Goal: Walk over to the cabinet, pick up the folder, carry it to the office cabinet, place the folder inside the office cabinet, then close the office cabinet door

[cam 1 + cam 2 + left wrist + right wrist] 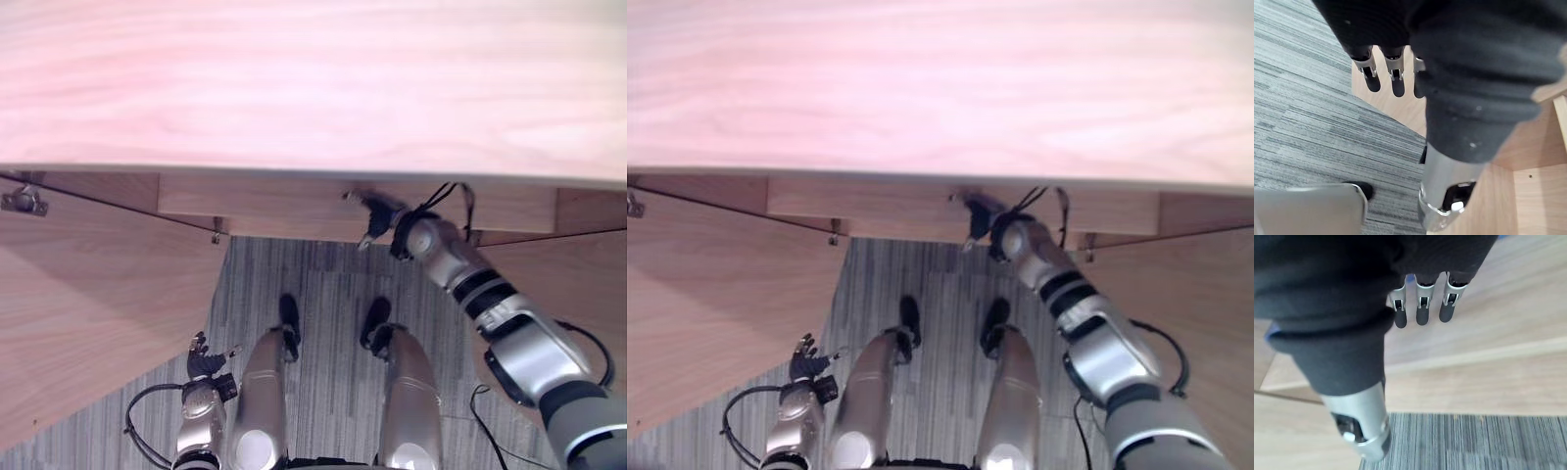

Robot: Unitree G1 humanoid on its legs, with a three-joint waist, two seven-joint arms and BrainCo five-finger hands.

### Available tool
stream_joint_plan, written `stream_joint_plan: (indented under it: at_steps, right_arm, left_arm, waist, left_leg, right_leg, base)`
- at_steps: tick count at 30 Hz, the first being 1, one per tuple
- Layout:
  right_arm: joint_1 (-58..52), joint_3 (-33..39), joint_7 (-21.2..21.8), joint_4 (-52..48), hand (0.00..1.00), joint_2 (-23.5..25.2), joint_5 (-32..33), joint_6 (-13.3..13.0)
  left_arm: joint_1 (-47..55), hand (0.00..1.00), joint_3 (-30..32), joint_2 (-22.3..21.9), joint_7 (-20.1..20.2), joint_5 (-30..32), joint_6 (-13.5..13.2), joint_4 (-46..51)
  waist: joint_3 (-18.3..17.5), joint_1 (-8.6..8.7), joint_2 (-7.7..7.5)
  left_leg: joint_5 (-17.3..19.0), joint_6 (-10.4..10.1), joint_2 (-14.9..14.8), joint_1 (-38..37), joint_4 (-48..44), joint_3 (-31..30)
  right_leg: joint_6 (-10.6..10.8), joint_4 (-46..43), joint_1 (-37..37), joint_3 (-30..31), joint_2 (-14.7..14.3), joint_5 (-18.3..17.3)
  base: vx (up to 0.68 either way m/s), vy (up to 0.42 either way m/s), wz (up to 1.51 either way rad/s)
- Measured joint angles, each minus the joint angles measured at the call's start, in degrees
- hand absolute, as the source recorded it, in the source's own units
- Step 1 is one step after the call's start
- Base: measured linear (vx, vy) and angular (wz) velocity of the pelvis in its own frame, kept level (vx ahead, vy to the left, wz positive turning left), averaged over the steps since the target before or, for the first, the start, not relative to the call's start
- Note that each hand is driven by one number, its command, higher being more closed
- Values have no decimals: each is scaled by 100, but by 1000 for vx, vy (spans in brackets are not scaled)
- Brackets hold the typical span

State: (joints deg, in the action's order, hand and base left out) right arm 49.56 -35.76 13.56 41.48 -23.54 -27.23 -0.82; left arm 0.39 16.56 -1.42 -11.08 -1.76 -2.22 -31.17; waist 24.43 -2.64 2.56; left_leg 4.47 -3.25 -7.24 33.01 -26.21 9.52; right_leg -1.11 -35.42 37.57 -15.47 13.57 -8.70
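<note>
The office cabinet's pale wood top (pixel 313 88) spreads across the far half of the view. My right hand (pixel 377 217) reaches under its front edge into the opening. Its fingers (pixel 1421 308) are straight and open over a wooden shelf surface (pixel 1488 308) and hold nothing. Thin blue slivers (pixel 1270 334) show past the edge of the hand's dark cover; I cannot tell what they belong to. My left hand (pixel 206 360) hangs low at my left side with its fingers (pixel 1396 78) relaxed, open and empty, close to the left door.
The cabinet's left door (pixel 88 313) stands swung open towards me, with a metal hinge (pixel 24 201) at its top. The right door (pixel 588 274) is open too. Grey striped carpet (pixel 333 284) lies between the two doors.
</note>
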Motion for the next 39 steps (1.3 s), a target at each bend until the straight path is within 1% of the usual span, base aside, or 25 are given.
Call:
stream_joint_plan:
  at_steps: [1,2,3,5,8,10,11,12,15,16,17,18,19,20,21,22,25,27,29,34,35,36,37,38,39]
  right_arm:
    - [-111,-7,14,78,0,131,-52,-14]
    - [-369,-39,110,331,0,460,-112,-29]
    - [-478,-73,199,495,0,621,-113,-24]
    - [-1138,-198,336,1458,0,1227,-117,97]
    - [-1757,-3,307,2036,0,1648,-91,153]
    - [-2445,1229,-58,2395,0,1907,247,188]
    - [-2578,1634,-174,2442,0,1949,389,193]
    - [-2839,2353,-532,2461,0,1976,892,182]
    - [-3380,4103,-1295,2427,0,2012,2135,45]
    - [-3442,4259,-1345,2425,0,2019,2261,28]
    - [-3677,4777,-1428,2387,0,2076,2532,-34]
    - [-3771,4959,-1461,2374,0,2112,2633,-52]
    - [-4045,5279,-1556,2341,0,2228,2814,-83]
    - [-4216,5482,-1591,2340,0,2291,2862,-100]
    - [-4342,5570,-1609,2342,0,2337,2893,-99]
    - [-4573,5712,-1654,2278,0,2384,3075,-127]
    - [-4716,5724,-1715,2217,0,2391,3306,-163]
    - [-4762,5875,-1746,2217,0,2428,3421,-158]
    - [-4825,5870,-1759,2123,0,2467,3596,-160]
    - [-4863,5586,-1811,2111,0,2452,4092,-163]
    - [-4863,5457,-1809,2083,0,2456,4206,-159]
    - [-4864,5458,-1805,2020,0,2464,4228,-156]
    - [-4855,5460,-1805,1996,0,2456,4236,-162]
    - [-4854,5465,-1810,1992,0,2433,4233,-158]
    - [-4869,5472,-1811,1993,0,2434,4230,-157]
  left_arm:
    - [3,0,-6,3,28,0,0,-3]
    - [16,0,-20,8,62,-1,-1,-21]
    - [19,0,-39,15,83,0,-1,-32]
    - [17,0,-246,59,150,88,-23,-114]
    - [23,0,-240,70,151,242,-35,-290]
    - [37,0,-227,25,147,421,-40,-321]
    - [37,0,-217,2,147,471,-52,-322]
    - [46,0,-192,-43,126,615,-111,-367]
    - [72,0,-154,-134,-73,842,-191,-697]
    - [90,0,-137,-150,-98,873,-198,-736]
    - [114,0,-35,-192,-159,971,-228,-921]
    - [125,0,14,-198,-184,998,-242,-1022]
    - [153,0,95,-226,-248,998,-258,-1319]
    - [173,0,99,-230,-259,999,-262,-1507]
    - [181,0,65,-229,-259,999,-263,-1620]
    - [245,0,8,-230,-258,1003,-279,-1871]
    - [223,0,-33,-231,-255,1000,-328,-2152]
    - [154,0,-395,-222,-218,1021,-392,-2455]
    - [34,0,-684,-208,-112,1110,-429,-2690]
    - [-40,0,-873,-199,26,1392,-451,-2928]
    - [-38,0,-891,-198,56,1440,-450,-2919]
    - [-43,0,-917,-203,99,1430,-445,-2906]
    - [-35,0,-908,-201,115,1415,-443,-2888]
    - [-32,0,-896,-202,113,1389,-440,-2883]
    - [-25,0,-907,-201,114,1357,-439,-2885]
  waist:
    - [-19,-2,-36]
    - [-63,-8,-112]
    - [-94,-21,-143]
    - [-111,-98,-167]
    - [-116,-137,-170]
    - [-181,-118,-179]
    - [-221,-106,-174]
    - [-348,-91,-178]
    - [-762,-19,-177]
    - [-828,-15,-184]
    - [-1004,-15,-169]
    - [-1062,-15,-159]
    - [-1244,7,-177]
    - [-1370,34,-175]
    - [-1454,56,-181]
    - [-1650,63,-188]
    - [-1734,136,-173]
    - [-1832,214,-175]
    - [-1861,234,-201]
    - [-1843,254,-248]
    - [-1829,246,-275]
    - [-1825,248,-211]
    - [-1807,247,-194]
    - [-1792,245,-216]
    - [-1798,243,-223]
  left_leg:
    - [-66,-5,2,-159,178,12]
    - [-194,-47,1,-550,581,31]
    - [-239,-49,0,-683,716,43]
    - [-420,-135,-28,-1256,1254,51]
    - [-479,-155,-93,-1627,1528,127]
    - [-469,-169,-127,-1926,1516,224]
    - [-455,-190,-129,-1981,1493,225]
    - [-420,-239,-138,-2058,1450,221]
    - [-336,-346,-100,-2212,1382,171]
    - [-310,-349,-97,-2237,1383,141]
    - [-206,-345,-98,-2368,1425,-41]
    - [-134,-326,-102,-2463,1474,-110]
    - [-63,-224,-94,-2626,1612,-60]
    - [-60,-218,-72,-2674,1694,-45]
    - [-60,-211,-37,-2732,1771,-37]
    - [-79,-163,63,-2900,2002,0]
    - [-127,-70,141,-3187,2235,200]
    - [-134,-38,188,-3371,2330,375]
    - [-103,40,213,-3529,2342,604]
    - [173,121,178,-3975,2139,1290]
    - [239,165,91,-4032,2046,1598]
    - [265,205,-11,-4036,2008,1872]
    - [275,196,-65,-4083,2000,1993]
    - [274,176,-150,-4265,2006,2224]
    - [293,137,-194,-4369,1996,2336]
  right_leg:
    - [5,134,-130,-20,-33,37]
    - [13,432,-475,-73,-110,98]
    - [19,524,-587,-87,-141,111]
    - [31,922,-1096,-172,-280,170]
    - [36,1187,-1446,-171,-418,246]
    - [83,1404,-1828,-170,-481,301]
    - [90,1473,-1920,-167,-495,325]
    - [106,1627,-2059,-140,-536,394]
    - [173,2040,-2313,32,-625,627]
    - [179,2113,-2336,65,-647,654]
    - [203,2324,-2455,191,-741,749]
    - [242,2415,-2516,251,-788,774]
    - [244,2628,-2627,396,-866,870]
    - [272,2767,-2686,474,-890,930]
    - [293,2842,-2706,529,-894,971]
    - [333,2998,-2706,761,-916,1086]
    - [371,3199,-2829,1014,-940,1269]
    - [398,3260,-2901,1178,-951,1374]
    - [376,3257,-2930,1373,-970,1443]
    - [413,3187,-3068,1888,-1129,1473]
    - [338,3170,-3025,1735,-1105,1314]
    - [61,2737,-2887,583,-802,934]
    - [-9,2366,-2802,-85,-567,735]
    - [-55,1728,-2818,-1120,-136,504]
    - [-95,1491,-2888,-1466,9,454]
  base:
    - [178,31,-7]
    - [148,-6,-5]
    - [189,-20,-4]
    - [182,-26,-4]
    - [112,-18,-14]
    - [129,-6,-13]
    - [88,13,-14]
    - [42,22,-16]
    - [11,61,-27]
    - [-24,53,-42]
    - [-24,34,-41]
    - [-40,56,-64]
    - [-44,67,-47]
    - [-51,75,-44]
    - [-9,106,-53]
    - [16,97,-63]
    - [16,74,-62]
    - [33,67,-41]
    - [43,76,-50]
    - [-2,64,-71]
    - [-104,39,-92]
    - [-94,27,-96]
    - [-17,44,-97]
    - [50,27,-80]
    - [108,-8,-121]
